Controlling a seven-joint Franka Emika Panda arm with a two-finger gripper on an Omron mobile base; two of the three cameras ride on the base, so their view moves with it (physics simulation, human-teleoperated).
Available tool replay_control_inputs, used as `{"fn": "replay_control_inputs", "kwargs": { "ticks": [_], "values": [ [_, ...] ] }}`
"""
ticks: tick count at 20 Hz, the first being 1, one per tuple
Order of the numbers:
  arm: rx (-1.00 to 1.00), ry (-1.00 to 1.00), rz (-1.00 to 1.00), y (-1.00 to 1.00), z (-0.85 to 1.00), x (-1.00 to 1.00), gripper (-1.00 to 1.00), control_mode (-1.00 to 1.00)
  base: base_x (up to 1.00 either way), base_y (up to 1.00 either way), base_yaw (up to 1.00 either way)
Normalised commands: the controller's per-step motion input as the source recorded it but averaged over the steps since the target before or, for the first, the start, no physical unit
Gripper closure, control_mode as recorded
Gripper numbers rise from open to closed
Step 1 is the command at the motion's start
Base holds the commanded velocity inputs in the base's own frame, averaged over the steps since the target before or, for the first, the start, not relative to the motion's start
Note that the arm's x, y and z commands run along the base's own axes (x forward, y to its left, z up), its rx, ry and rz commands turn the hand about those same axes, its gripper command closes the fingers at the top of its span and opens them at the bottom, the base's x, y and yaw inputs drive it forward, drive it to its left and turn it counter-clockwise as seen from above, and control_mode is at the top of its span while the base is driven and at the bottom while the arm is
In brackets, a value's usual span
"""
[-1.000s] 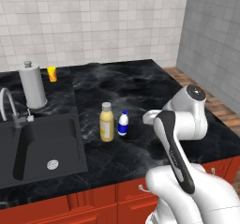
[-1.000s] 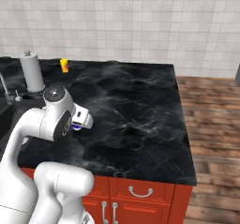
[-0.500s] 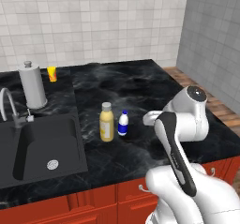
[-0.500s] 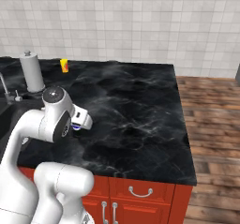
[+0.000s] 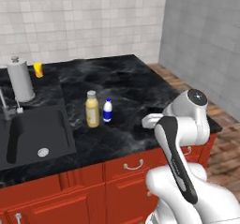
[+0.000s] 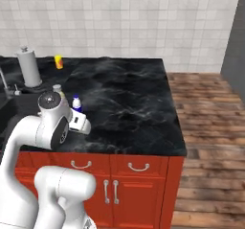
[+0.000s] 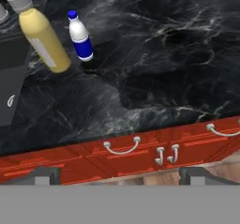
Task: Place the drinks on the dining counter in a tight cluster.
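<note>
Jaws stand spread wide and empty, the gripper [image 7: 120, 174] hanging over the front edge of the worktop [image 5: 126, 82] above the red cabinet fronts [image 7: 140, 148], looking down and inward across the marble. From the jaws, the two drinks in sight lie forward and off to one side, toward the sink [image 5: 33, 134]: the yellow bottle [image 7: 41, 36] and the small blue-and-white bottle [image 7: 79, 35] stand upright, just beside each other but apart, the blue-and-white one the nearer to the gripper. Their long axes are vertical, so I judge a sideways approach at mid-body would suit, with the hand first swinging toward the sink side.

Left base view shows the yellow bottle [image 5: 92, 108] close to the sink's edge, with the blue-and-white bottle [image 5: 108, 110] on its far side from the basin. It also takes in the paper towel roll [image 5: 20, 79] and an orange cup [image 5: 38, 69] well behind. Right base view has the arm's wrist partly covering the yellow bottle. I cannot place the wine bottle.
</note>
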Motion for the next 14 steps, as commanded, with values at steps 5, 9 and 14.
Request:
{"fn": "replay_control_inputs", "kwargs": {
  "ticks": [5, 9, 14],
  "values": [
    [0.0, 0.0, 0.0, 0.0, 0.0, 0.0, -1.0, 1.0, -0.13, 0.09, -0.83],
    [0.0, 0.0, 0.0, 0.0, 0.0, 0.0, -1.0, 1.0, -0.05, 0.02, -0.91],
    [0.0, 0.0, 0.0, 0.0, 0.0, 0.0, -1.0, 1.0, -0.03, 0.02, -0.92]
  ]
}}
